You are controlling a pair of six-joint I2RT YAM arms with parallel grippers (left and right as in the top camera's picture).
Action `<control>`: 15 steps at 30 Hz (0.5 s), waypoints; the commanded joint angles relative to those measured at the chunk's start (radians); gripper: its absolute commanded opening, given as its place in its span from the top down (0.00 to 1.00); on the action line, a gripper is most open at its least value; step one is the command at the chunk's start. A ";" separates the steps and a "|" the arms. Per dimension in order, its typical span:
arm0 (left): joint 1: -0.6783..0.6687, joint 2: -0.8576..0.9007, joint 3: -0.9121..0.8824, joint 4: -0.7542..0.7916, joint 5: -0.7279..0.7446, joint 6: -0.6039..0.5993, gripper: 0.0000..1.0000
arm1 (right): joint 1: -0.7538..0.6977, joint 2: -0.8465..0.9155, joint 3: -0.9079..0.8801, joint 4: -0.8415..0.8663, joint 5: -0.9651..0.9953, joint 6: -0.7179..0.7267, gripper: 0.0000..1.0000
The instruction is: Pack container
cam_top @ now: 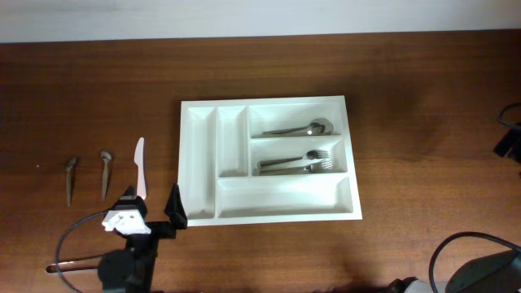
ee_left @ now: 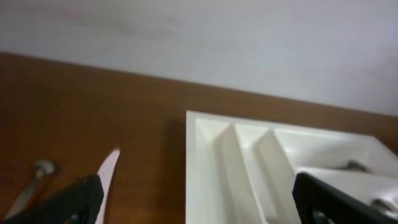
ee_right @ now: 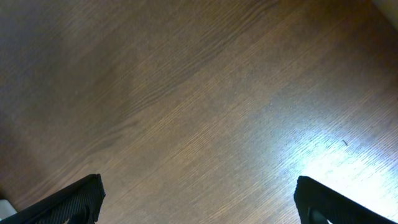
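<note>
Robot lab, wooden table (cam_top: 423,106), white wall (cam_top: 244,15)

Nothing to read here: no lettering, label, brand mark or number shows on the large white rectangular plastic cutlery tray (cam_top: 198,163), on the brown wooden worktop (cam_top: 423,122), or anywhere else in view.

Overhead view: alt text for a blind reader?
White five-compartment container on a wooden table, spoon and forks in two compartments. A white knife and two metal utensils lie beside it, near the open left gripper.
</note>
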 commanded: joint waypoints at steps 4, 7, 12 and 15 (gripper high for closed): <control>0.006 0.274 0.425 -0.410 0.007 0.028 0.01 | -0.003 -0.003 -0.004 0.000 -0.016 0.009 0.01; 0.006 0.410 0.578 -0.503 0.107 0.026 0.01 | -0.003 -0.003 -0.004 0.000 -0.016 0.009 0.01; 0.006 0.521 0.646 -0.553 -0.007 0.030 0.01 | -0.003 -0.003 -0.004 0.000 -0.016 0.009 0.01; 0.006 0.568 0.674 -0.654 -0.368 -0.430 0.01 | -0.003 -0.003 -0.004 0.000 -0.016 0.009 0.01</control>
